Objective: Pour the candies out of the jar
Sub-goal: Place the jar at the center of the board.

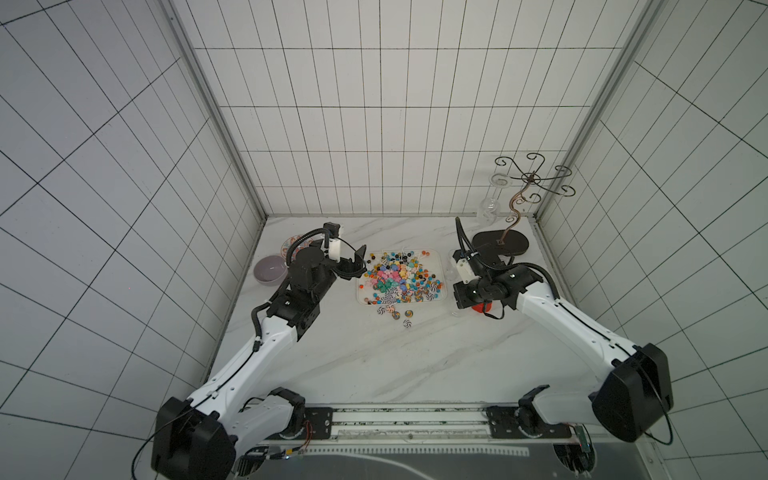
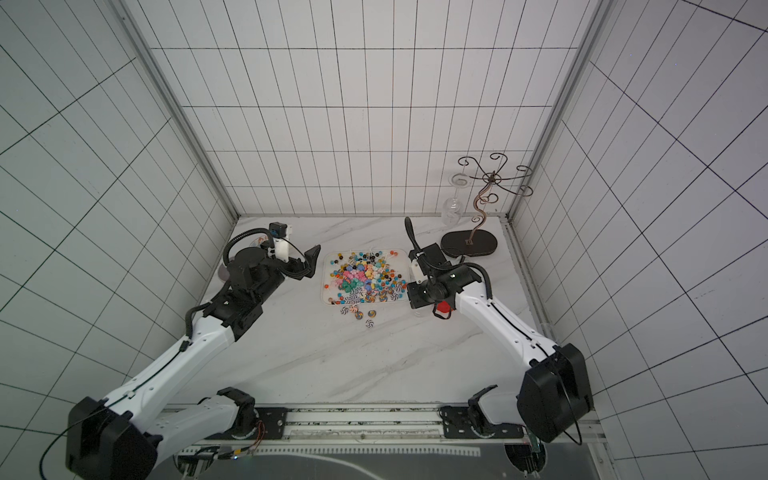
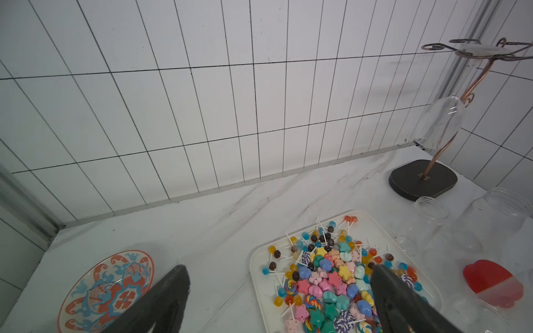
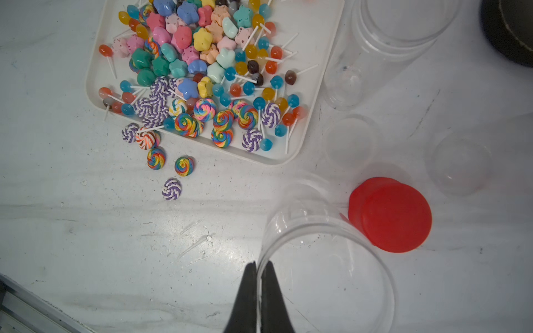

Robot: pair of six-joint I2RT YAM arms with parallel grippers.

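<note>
The candies (image 1: 399,276) lie heaped on a white tray (image 1: 436,257) in both top views, and a few swirl discs (image 4: 170,173) have spilled onto the marble just off its near edge. In the right wrist view the clear jar (image 4: 317,223) stands upright and empty beside the tray. My right gripper (image 4: 261,265) is shut on its rim, one finger inside and one outside. My left gripper (image 3: 279,268) hangs open by the tray's left edge (image 3: 259,259), holding nothing. In a top view the left gripper (image 1: 359,262) sits level with the tray's far half.
Red lids (image 4: 395,216) lie next to the held jar. Another clear jar (image 4: 383,43) and small clear cups (image 4: 350,141) stand right of the tray. A wire glass stand (image 1: 500,243) with a hanging wine glass (image 1: 490,203) is back right. A purple bowl (image 1: 270,269) and patterned plate (image 3: 106,288) are far left.
</note>
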